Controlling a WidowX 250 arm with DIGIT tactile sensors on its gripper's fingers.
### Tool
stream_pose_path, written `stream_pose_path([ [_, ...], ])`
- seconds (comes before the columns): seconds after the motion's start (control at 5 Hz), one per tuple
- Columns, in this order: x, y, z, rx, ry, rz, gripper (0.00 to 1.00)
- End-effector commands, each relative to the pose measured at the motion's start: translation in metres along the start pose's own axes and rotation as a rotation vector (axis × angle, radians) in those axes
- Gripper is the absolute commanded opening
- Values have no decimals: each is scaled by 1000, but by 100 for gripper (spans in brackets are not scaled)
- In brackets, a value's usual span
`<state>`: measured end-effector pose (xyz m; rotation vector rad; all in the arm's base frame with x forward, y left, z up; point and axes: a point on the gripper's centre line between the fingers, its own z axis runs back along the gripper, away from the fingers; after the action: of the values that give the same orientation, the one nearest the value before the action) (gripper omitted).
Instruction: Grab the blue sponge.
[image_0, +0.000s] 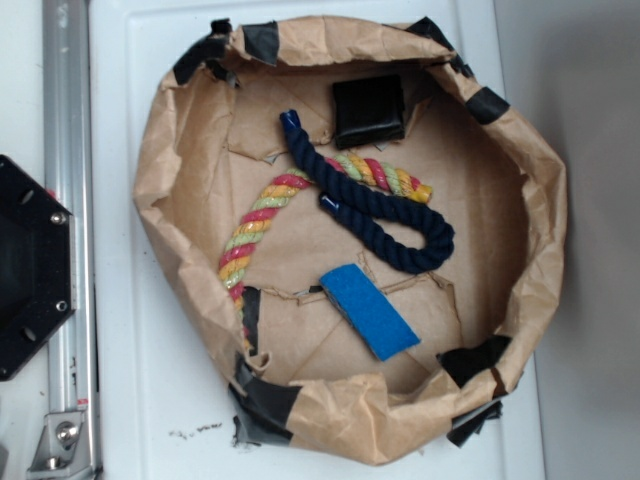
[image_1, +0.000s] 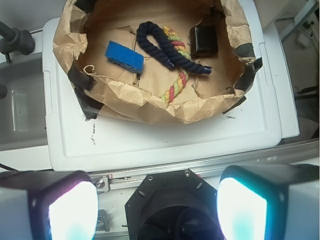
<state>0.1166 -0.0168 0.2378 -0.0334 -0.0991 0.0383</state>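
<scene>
The blue sponge lies flat on the floor of a crumpled brown paper basin. It is a bright-blue rectangle, angled, with a thin dark edge. In the wrist view my gripper hangs high over the robot's black base, well short of the basin. Both fingers stand far apart with nothing between them, so it is open. The exterior view does not show the gripper.
A dark navy rope lies curled beside the sponge, crossing a red-yellow-green rope. A black square block sits at the basin's far side. The basin rests on a white lid, next to a metal rail.
</scene>
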Motion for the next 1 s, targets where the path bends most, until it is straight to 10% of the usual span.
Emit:
stream_pose_path([
  [0.0,0,0,0,0,0,0,100],
  [0.4,87,-2,-47,52,-24,-87,100],
  [0.8,145,-15,-128,-35,-12,-382,100],
])
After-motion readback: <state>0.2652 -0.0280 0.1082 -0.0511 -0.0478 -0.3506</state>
